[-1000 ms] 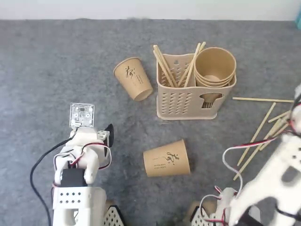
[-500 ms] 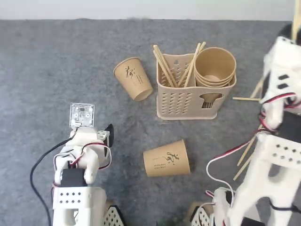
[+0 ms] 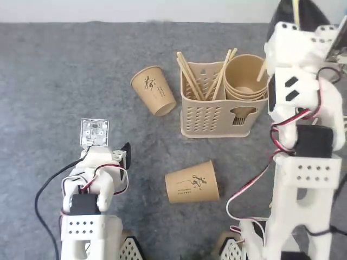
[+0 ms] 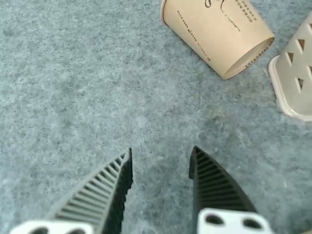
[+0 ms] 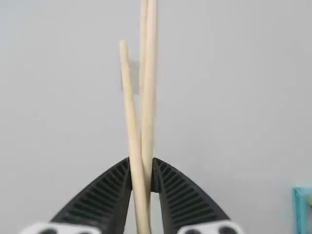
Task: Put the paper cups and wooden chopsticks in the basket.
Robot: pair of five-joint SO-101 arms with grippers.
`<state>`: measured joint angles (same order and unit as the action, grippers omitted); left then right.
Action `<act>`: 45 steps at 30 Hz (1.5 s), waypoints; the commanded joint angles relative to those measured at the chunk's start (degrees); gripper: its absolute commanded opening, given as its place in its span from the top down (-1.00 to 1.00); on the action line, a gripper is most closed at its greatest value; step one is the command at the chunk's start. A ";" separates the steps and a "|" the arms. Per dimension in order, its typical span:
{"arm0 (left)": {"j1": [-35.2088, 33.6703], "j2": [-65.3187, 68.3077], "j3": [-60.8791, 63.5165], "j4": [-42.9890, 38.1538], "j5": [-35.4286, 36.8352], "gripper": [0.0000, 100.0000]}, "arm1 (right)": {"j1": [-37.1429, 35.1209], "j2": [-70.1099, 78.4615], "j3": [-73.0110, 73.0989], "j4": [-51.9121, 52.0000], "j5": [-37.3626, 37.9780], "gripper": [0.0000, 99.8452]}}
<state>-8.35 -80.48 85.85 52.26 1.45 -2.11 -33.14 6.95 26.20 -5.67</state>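
Observation:
The tan slotted basket [image 3: 217, 116] stands at the middle back, holding several wooden chopsticks [image 3: 190, 76] and stacked paper cups [image 3: 248, 76]. One paper cup [image 3: 154, 90] lies on its side left of the basket; the left wrist view shows it too [image 4: 217, 34]. A second paper cup [image 3: 192, 183] lies nearer the front. My right gripper [image 3: 297, 10] is raised high to the right of the basket; the right wrist view has it [image 5: 141, 170] shut on a few chopsticks [image 5: 146, 97] that point straight out. My left gripper [image 4: 161, 156] hovers open over bare carpet at the front left [image 3: 123, 153].
Grey carpet [image 3: 65, 70] covers the table. The raised right arm [image 3: 301, 162] stands over the carpet right of the basket. A basket corner [image 4: 295, 83] lies beside the farther cup. A teal object [image 5: 302, 209] sits against the pale wall.
The right arm swung up from the front right to beside the basket, carrying chopsticks off the carpet, and now covers the loose sticks there. The left arm has kept still.

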 commanded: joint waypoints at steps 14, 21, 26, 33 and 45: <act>0.35 -0.88 -1.71 -1.85 0.35 0.63 | -9.27 9.89 -0.97 -9.19 -2.81 0.98; 0.35 -0.88 -1.71 -1.85 0.35 0.63 | -10.24 11.74 -0.62 -9.19 -3.52 0.98; 0.35 -0.88 -1.71 -1.85 0.35 0.63 | -10.33 12.00 1.67 -9.19 -6.95 0.98; 0.35 -0.88 -1.71 -1.85 -0.97 0.63 | -13.58 11.38 7.91 -9.19 -6.95 0.98; 0.35 -0.88 -1.71 -1.85 -1.05 0.63 | -13.58 11.38 18.46 -21.93 -6.95 0.98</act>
<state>-8.35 -80.48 85.85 51.91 1.01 -15.74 -20.92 24.97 7.56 -12.00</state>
